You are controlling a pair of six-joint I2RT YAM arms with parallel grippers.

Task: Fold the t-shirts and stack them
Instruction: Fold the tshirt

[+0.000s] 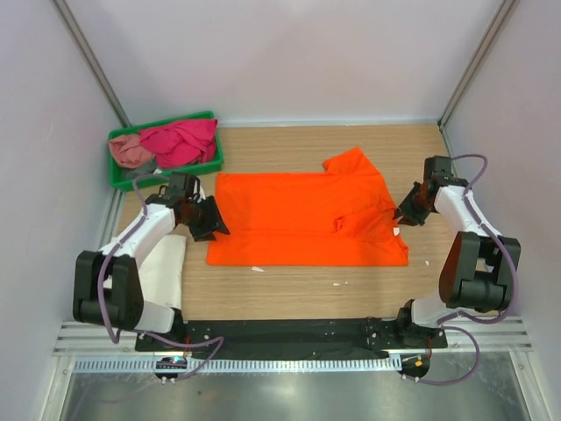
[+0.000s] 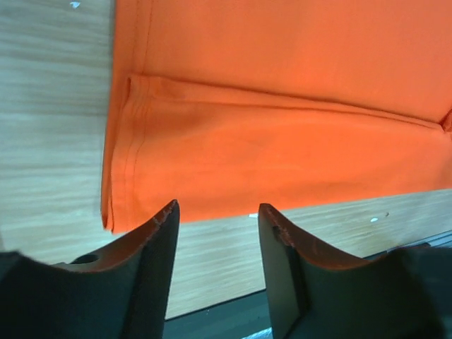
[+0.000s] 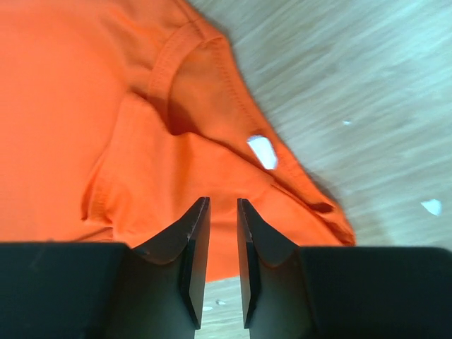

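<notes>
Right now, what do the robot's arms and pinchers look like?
The left arm and right arm are made of white tube-like links with chunky black joints. A thin purple-grey cable loops along each one. The left gripper and right gripper each have two black, wedge-shaped fingers that taper to points.

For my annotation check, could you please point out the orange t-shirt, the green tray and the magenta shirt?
orange t-shirt [image 1: 298,224]: top view, middle of its body.
green tray [image 1: 166,122]: top view, its far rim.
magenta shirt [image 1: 182,140]: top view, middle of the bundle.
</notes>
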